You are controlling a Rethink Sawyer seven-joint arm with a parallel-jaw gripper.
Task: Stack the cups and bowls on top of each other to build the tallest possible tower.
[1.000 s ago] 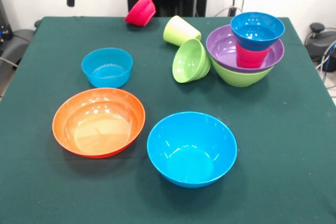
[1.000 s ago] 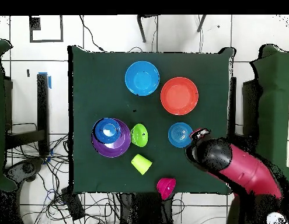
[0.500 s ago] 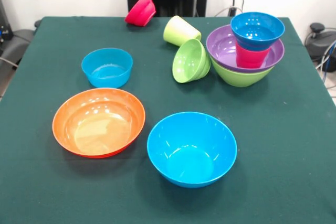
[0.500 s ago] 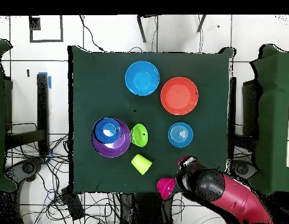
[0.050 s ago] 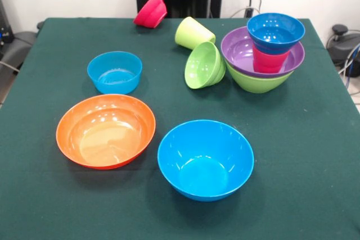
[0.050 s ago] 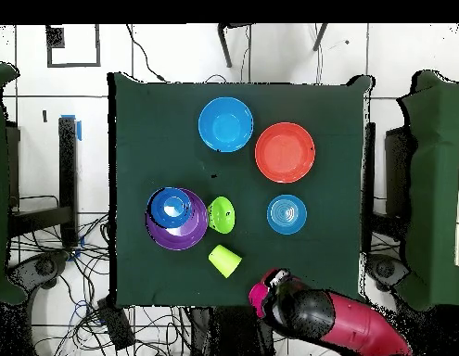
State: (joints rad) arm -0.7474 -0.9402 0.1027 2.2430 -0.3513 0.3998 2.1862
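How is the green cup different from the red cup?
The green cup lies tipped over on the table; the red cup stands upright. The green cup is on its own, while the red cup sits in the purple bowl with a dark blue bowl on top. Both are glossy, tapered tumblers.

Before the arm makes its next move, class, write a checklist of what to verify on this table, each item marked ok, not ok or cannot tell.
1. Tower stands upright, dark blue bowl on top: ok.
2. Small pink-red bowl upright for gripping: not ok, tipped at the table's edge.
3. Lime green cup upright: not ok, lying on its side.
4. Small lime green bowl upright: not ok, tipped on its side.
5. Gripper open: cannot tell; the overhead view shows only the arm over the pink-red bowl.
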